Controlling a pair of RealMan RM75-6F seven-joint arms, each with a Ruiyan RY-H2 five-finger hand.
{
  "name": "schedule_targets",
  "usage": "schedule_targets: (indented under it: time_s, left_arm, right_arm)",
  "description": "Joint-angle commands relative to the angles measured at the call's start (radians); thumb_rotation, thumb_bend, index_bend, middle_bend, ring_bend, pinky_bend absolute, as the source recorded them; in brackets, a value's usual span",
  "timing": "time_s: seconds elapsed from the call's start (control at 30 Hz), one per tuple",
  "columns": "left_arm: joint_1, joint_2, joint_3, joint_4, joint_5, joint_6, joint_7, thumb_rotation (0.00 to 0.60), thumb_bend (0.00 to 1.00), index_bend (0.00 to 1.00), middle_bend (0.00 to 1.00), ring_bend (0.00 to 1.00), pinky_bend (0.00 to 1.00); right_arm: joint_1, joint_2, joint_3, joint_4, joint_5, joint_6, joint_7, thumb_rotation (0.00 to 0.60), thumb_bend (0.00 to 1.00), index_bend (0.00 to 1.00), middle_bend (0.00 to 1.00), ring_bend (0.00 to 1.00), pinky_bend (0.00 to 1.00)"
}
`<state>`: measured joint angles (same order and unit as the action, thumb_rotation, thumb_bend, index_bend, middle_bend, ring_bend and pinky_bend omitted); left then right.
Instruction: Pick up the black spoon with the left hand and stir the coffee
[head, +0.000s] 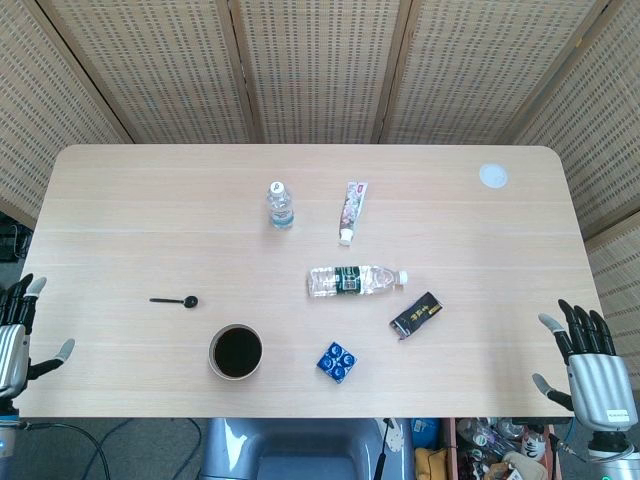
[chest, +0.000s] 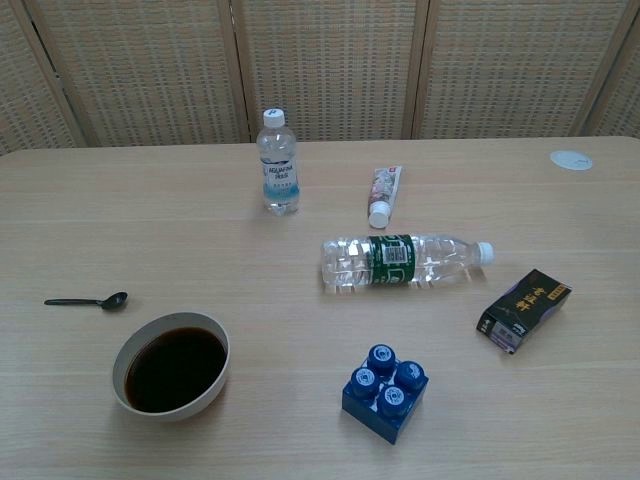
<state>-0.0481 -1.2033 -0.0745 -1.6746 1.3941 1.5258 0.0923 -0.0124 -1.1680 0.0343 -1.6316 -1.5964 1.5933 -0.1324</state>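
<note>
A small black spoon (head: 176, 300) lies flat on the wooden table, its bowl pointing right; the chest view shows the spoon (chest: 88, 300) at the left. Just below and right of it stands a white bowl of dark coffee (head: 236, 351), also seen as the bowl (chest: 172, 364) in the chest view. My left hand (head: 17, 335) hovers open at the table's left edge, well left of the spoon. My right hand (head: 590, 365) is open at the right edge. Neither hand shows in the chest view.
An upright small water bottle (head: 281, 204), a toothpaste tube (head: 351, 211), a lying clear bottle (head: 354, 279), a black box (head: 417, 315) and a blue block (head: 337, 361) sit right of the bowl. A white disc (head: 492, 176) lies far back right.
</note>
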Motion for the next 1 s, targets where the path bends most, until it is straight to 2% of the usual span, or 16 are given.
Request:
schedule_targets:
  time_s: [0.03, 0.37, 0.63, 0.93, 1.0]
  left_arm:
    - [-0.001, 0.001, 0.0, 0.0, -0.002, -0.003, 0.002, 0.6, 0.27, 0.0, 0.0, 0.0, 0.0]
    - [-0.014, 0.005, -0.01, 0.003, -0.009, -0.022, 0.006, 0.6, 0.27, 0.0, 0.0, 0.0, 0.0]
    - [-0.053, -0.007, -0.03, 0.02, -0.035, -0.079, 0.027, 0.6, 0.27, 0.0, 0.0, 0.0, 0.0]
    - [-0.145, -0.035, -0.049, 0.1, -0.075, -0.211, 0.104, 0.6, 0.27, 0.0, 0.0, 0.0, 0.0]
    - [-0.169, -0.048, -0.055, 0.13, -0.088, -0.246, 0.112, 0.6, 0.27, 0.0, 0.02, 0.0, 0.04]
  right_arm:
    - [0.001, 0.0, 0.0, 0.001, 0.001, -0.002, 0.0, 0.6, 0.2, 0.22, 0.12, 0.0, 0.0]
    - [0.002, -0.001, 0.002, 0.005, 0.003, -0.002, 0.004, 0.6, 0.2, 0.22, 0.12, 0.0, 0.0]
    - [-0.002, -0.002, 0.002, 0.013, 0.013, -0.001, 0.011, 0.6, 0.2, 0.22, 0.12, 0.0, 0.0]
    - [-0.002, -0.001, 0.002, 0.018, 0.015, -0.003, 0.015, 0.6, 0.2, 0.22, 0.12, 0.0, 0.0]
    - [-0.002, -0.001, 0.002, 0.017, 0.015, -0.002, 0.015, 0.6, 0.2, 0.22, 0.12, 0.0, 0.0]
